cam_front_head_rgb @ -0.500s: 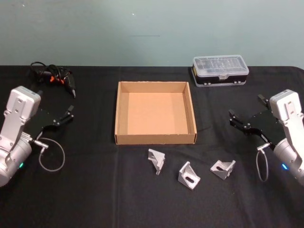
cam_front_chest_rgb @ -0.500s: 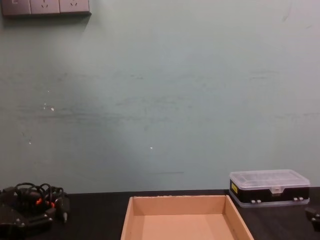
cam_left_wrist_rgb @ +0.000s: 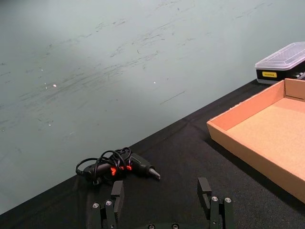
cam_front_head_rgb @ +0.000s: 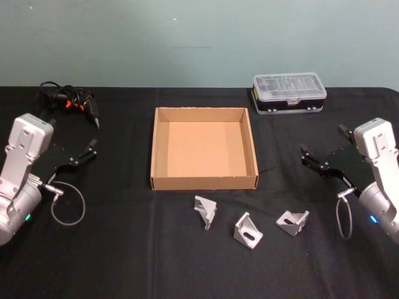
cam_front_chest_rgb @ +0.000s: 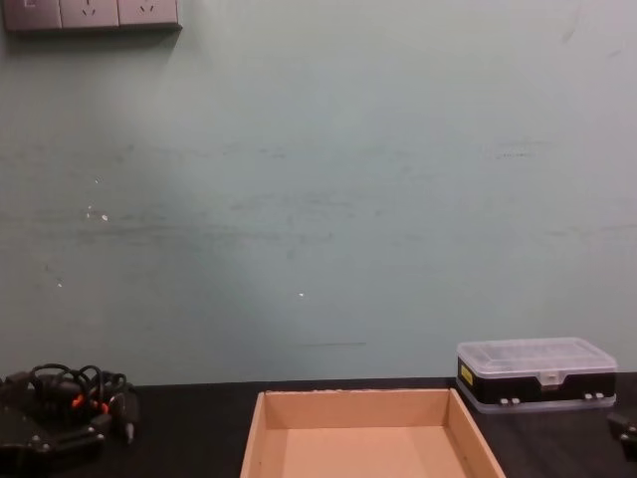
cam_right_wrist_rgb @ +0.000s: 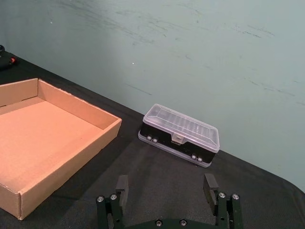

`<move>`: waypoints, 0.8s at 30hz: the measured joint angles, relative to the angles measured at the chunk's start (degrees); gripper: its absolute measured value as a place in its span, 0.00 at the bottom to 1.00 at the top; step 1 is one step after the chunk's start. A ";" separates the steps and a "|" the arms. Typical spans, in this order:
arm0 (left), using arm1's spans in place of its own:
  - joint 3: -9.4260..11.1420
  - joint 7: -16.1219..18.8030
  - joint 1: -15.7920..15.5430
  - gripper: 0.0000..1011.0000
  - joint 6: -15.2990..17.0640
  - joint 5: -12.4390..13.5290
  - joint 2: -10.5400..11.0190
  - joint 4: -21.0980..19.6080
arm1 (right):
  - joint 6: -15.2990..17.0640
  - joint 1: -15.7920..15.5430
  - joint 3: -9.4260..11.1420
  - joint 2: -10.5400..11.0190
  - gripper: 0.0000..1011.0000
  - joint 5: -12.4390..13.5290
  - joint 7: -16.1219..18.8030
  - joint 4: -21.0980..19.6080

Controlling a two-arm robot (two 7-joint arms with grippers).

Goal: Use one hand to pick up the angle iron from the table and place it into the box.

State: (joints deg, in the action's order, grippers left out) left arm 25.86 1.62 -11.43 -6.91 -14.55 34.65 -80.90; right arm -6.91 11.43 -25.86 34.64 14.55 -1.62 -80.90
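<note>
Left gripper (cam_left_wrist_rgb: 161, 187): hovering left of the box (cam_front_head_rgb: 203, 182), fingers spread apart, nothing held.
Right gripper (cam_right_wrist_rgb: 166, 182): out on the box's right, fingers wide as well.
Angle irons (cam_front_head_rgb: 248, 230): three on the bench (cam_front_head_rgb: 124, 249), just in front of the box; the head view picks them up.
Chest view: wall sockets (cam_front_chest_rgb: 92, 12) high up, clear-lidded case (cam_front_chest_rgb: 535, 372) far right.

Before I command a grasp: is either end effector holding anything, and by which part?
Nothing is held. The left end effector and right end effector are open and empty; three angle irons lie on the table.
</note>
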 joint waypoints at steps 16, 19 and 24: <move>0.00 0.00 0.00 1.00 0.00 0.00 0.00 0.00 | 0.00 0.00 0.00 0.00 0.99 0.00 0.00 0.00; 0.00 0.00 0.00 1.00 0.00 0.00 0.00 0.00 | 0.00 0.00 0.00 0.00 0.99 0.00 0.00 0.00; 0.00 0.00 0.00 1.00 0.00 0.00 0.00 0.00 | 0.00 -1.28 1.70 0.50 0.99 1.84 1.59 -1.37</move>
State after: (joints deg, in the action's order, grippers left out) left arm 25.86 1.62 -11.43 -6.91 -14.55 34.64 -80.90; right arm -6.91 10.15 -24.16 35.14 16.39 -0.02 -82.27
